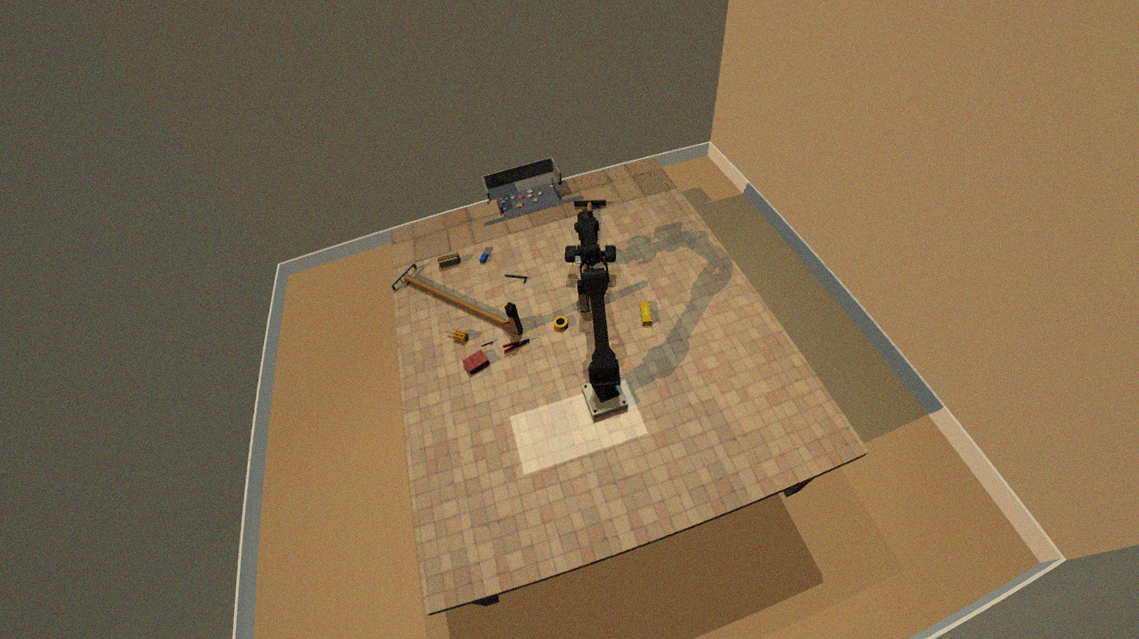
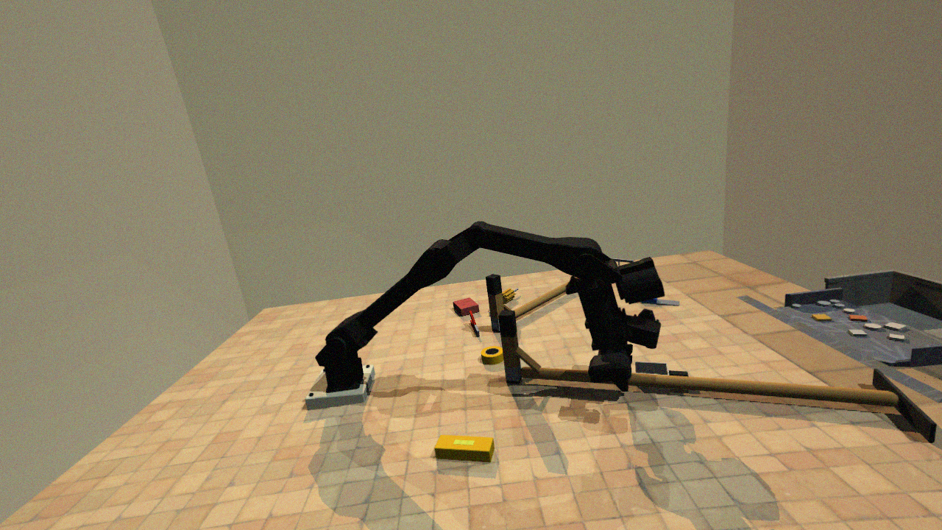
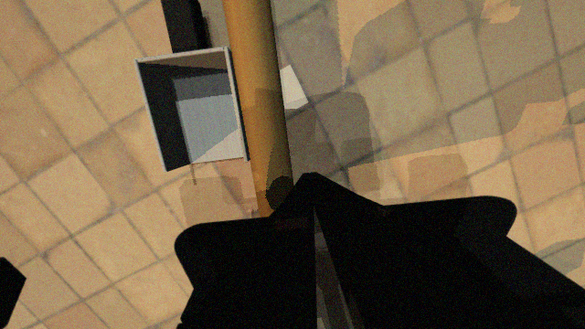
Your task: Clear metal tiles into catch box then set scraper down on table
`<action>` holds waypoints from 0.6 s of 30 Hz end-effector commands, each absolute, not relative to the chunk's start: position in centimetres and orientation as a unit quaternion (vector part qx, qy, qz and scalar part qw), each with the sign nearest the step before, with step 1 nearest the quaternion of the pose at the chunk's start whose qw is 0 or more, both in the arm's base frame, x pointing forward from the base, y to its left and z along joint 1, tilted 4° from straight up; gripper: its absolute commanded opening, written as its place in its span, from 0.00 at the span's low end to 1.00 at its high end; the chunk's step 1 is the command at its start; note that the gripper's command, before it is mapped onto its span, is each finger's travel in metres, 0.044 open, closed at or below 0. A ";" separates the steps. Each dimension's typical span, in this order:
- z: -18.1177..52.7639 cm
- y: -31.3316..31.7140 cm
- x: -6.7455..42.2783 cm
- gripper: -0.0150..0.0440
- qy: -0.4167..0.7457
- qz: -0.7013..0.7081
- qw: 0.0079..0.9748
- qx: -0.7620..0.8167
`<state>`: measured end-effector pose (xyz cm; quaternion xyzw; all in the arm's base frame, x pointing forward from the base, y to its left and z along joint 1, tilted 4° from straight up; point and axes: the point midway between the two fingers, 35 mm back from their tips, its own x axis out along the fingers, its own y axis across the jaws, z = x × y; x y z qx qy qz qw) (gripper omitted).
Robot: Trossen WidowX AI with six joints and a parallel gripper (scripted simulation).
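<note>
The long scraper lies flat on the table: a tan pole (image 2: 757, 387) (image 3: 256, 91) (image 1: 590, 203) with a dark blade (image 2: 905, 408) at its far end and a dark upright post (image 2: 508, 346) at its near end. My gripper (image 2: 615, 378) (image 3: 309, 179) (image 1: 584, 221) is down at the pole's near part with its fingers shut together; the pole runs just left of the fingertips, not between them. The steel bench plate (image 2: 823, 339) (image 1: 509, 206) carries several small tiles (image 2: 856, 326) (image 1: 528, 194). The catch box (image 2: 882, 283) (image 1: 521, 173) stands at its far end.
A second long tool (image 1: 459, 301) (image 2: 492, 299) with its own dark post lies to the left. A yellow block (image 2: 464, 447) (image 1: 646, 312), a yellow tape roll (image 2: 491, 354) (image 1: 560, 322), a red block (image 2: 465, 305) (image 1: 474, 362) and a small grey-blue box (image 3: 192, 110) lie around the arm.
</note>
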<state>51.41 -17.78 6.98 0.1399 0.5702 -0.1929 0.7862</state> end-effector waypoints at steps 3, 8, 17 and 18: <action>7.2 -16.8 52.1 0.25 0.567 -0.190 0.789 0.140; 7.2 -16.4 52.3 0.25 0.566 -0.190 0.790 0.141; 7.2 -15.6 52.8 0.25 0.565 -0.190 0.790 0.141; 7.2 -15.5 52.8 0.25 0.565 -0.190 0.790 0.141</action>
